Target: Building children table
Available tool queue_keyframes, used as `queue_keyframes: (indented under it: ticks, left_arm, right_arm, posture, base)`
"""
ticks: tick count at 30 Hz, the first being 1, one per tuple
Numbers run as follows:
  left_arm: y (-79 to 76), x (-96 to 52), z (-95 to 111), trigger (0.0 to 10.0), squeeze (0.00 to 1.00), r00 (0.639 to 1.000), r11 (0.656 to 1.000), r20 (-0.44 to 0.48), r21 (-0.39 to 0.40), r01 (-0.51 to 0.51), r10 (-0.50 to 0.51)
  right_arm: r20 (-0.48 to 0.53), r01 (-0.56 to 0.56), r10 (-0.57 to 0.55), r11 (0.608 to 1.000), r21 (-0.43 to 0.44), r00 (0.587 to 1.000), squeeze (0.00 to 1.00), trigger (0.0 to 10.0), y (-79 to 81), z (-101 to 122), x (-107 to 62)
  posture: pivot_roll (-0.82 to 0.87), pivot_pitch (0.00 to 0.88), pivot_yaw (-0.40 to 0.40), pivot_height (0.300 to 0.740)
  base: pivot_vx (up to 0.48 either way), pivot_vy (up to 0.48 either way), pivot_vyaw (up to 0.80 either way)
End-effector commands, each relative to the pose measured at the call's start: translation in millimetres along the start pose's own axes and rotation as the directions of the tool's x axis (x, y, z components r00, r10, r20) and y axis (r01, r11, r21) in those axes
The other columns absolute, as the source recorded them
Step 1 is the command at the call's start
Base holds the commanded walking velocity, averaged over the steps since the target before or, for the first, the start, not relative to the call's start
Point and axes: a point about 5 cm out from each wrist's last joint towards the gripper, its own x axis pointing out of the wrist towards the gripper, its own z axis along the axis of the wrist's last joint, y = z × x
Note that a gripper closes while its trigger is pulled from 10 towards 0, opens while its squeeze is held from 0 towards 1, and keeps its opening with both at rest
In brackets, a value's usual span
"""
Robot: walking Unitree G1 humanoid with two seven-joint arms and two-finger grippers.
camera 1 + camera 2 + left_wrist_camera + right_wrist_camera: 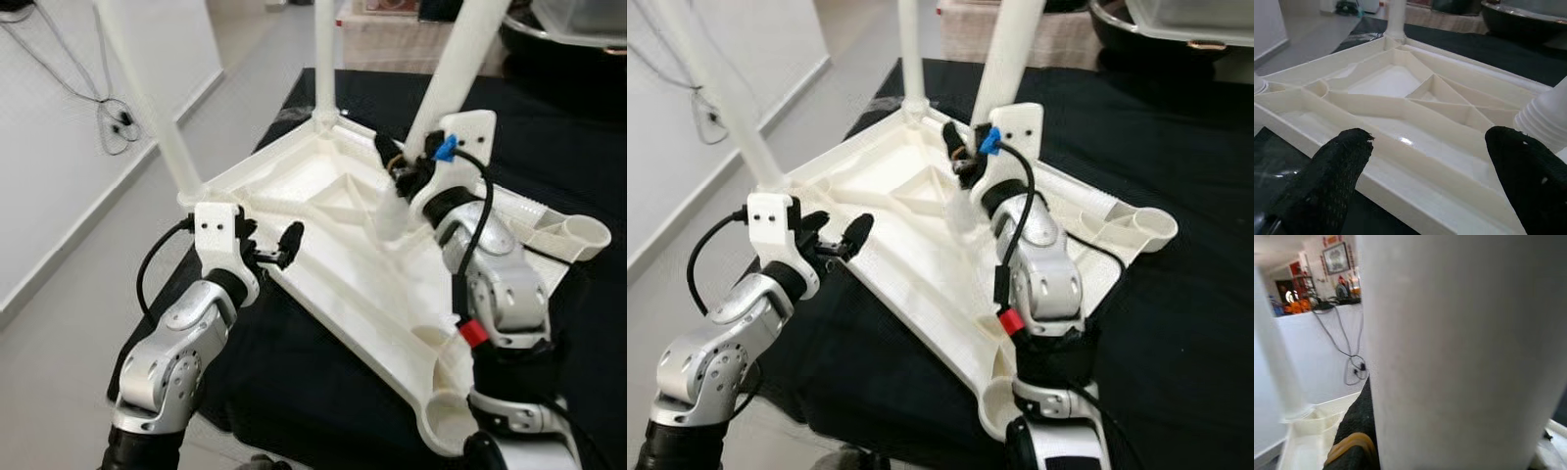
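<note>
White upturned tabletop carries two legs, a third gripped by right end effector.

No text, label, brand, number or sign can be read in any view. The framed picture on the far wall in the right wrist view is too small and blurred to make out, and the white tabletop and its legs carry no visible markings.

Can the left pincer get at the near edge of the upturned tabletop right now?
Probably yes: the left pincer is open and sits right at the tabletop edge, with nothing between them.
</note>
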Motion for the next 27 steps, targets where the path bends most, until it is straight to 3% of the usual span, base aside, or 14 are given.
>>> queue_keyframes:
  ticks: [1, 6, 14, 20, 22, 27]
  left_arm:
    - [-0.2, -1.5, 0.1, 10.0, 0.0, 1.0, 1.0, 0.008, 0.016, -0.007, 0.007]
    - [0.5, -1.5, 0.3, 10.0, 0.0, 1.0, 1.0, 0.027, 0.029, 0.002, -0.003]
    - [7.1, -13.0, -10.8, 10.0, 0.0, 0.999, 0.999, 0.018, -0.019, 0.049, -0.048]
    - [12.4, -18.7, -22.6, 10.0, 0.0, 1.0, 0.999, -0.002, -0.051, -0.01, 0.01]
    - [16.1, -20.4, -34.0, 10.0, 0.0, 0.999, 1.0, -0.047, 0.008, -0.027, 0.027]
    - [21.9, -29.8, -52.9, 10.0, 0.0, 0.992, 0.998, -0.118, 0.057, -0.027, 0.034]
  right_arm:
    - [0.021, -0.015, 0.014, 1.0, 0.004, 1.0, 0.0, 10.0, 2.1, 3.1, -1.8]
    - [0.023, -0.021, 0.021, 1.0, -0.012, 0.999, 0.0, 10.0, 2.2, 4.0, -1.1]
    - [0.001, -0.029, 0.029, 0.999, -0.034, 1.0, 0.0, 10.0, 1.8, -1.5, -4.0]
    - [-0.02, -0.049, 0.049, 0.998, -0.049, 0.999, 0.0, 10.0, 0.1, -4.7, -6.7]
    - [-0.03, -0.067, 0.066, 0.996, -0.055, 0.997, 0.0, 10.0, 0.8, -6.1, -6.8]
    - [-0.042, -0.088, 0.086, 0.994, -0.063, 0.995, 0.0, 10.0, 3.7, -9.4, -10.5]
  posture:
    - [-0.06, 0.114, 0.046, 0.74]
    - [-0.06, 0.115, 0.045, 0.74]
    - [-0.07, 0.115, 0.045, 0.74]
    - [-0.07, 0.118, 0.046, 0.74]
    - [-0.07, 0.117, 0.048, 0.74]
    - [-0.07, 0.113, 0.054, 0.74]
  base:
    - [-0.315, 0.0, 0.0]
    - [-0.162, 0.0, 0.0]
    - [0.0, -0.06, 0.0]
    - [0.0, -0.297, 0.0]
    - [0.0, 0.0, 0.0]
    - [0.0, 0.0, 0.0]
